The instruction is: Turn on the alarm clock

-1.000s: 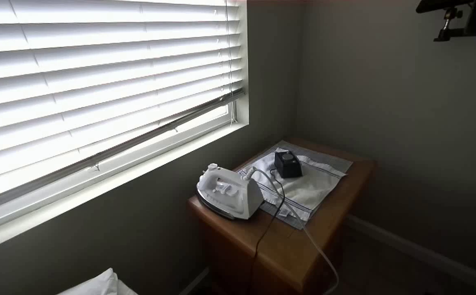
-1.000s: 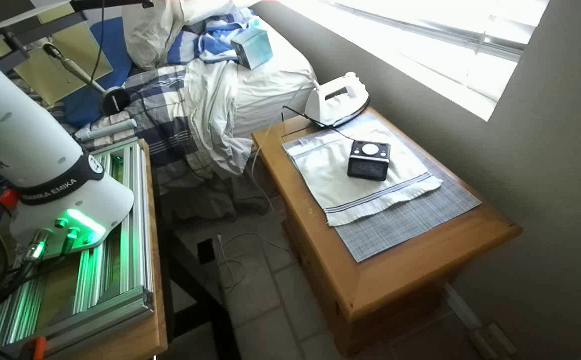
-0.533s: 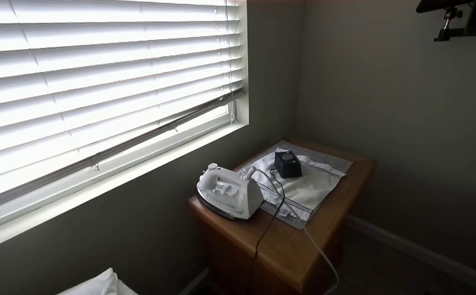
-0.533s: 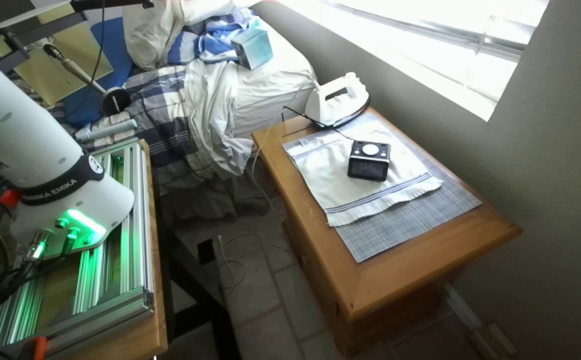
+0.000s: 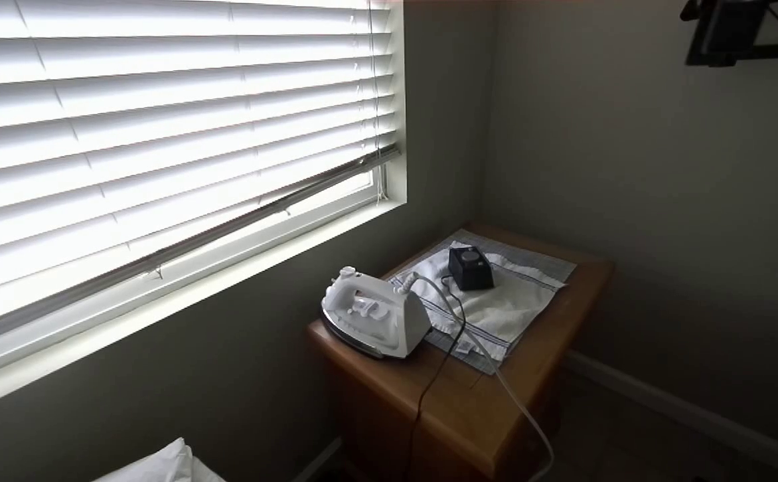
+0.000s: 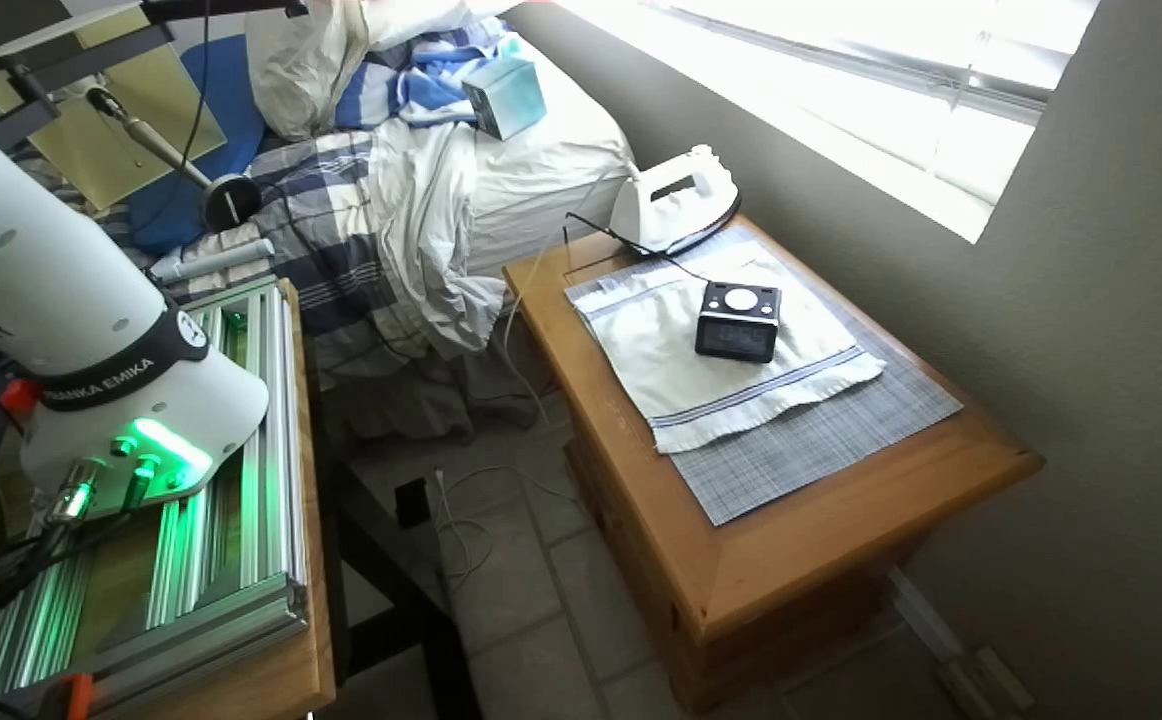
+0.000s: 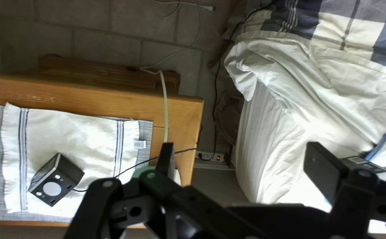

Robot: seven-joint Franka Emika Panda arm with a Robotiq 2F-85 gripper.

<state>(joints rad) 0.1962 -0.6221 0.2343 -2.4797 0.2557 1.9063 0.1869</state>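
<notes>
Facing away from iron (image 6: 679, 219), alarm clock (image 6: 738, 322) sits diagonally.

Wrist view, the hand (image 7: 244, 162) hides most of the iron (image 7: 177, 178)! In an exterior view, alarm clock (image 6: 738, 321) readout's illegible!

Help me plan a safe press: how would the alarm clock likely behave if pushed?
The alarm clock looks low and boxy, so it probably won't roll. A sideways push might drag the white cloth beneath it into wrinkles. Its thin dark cord looks flexible, so may barely steady it.
</notes>
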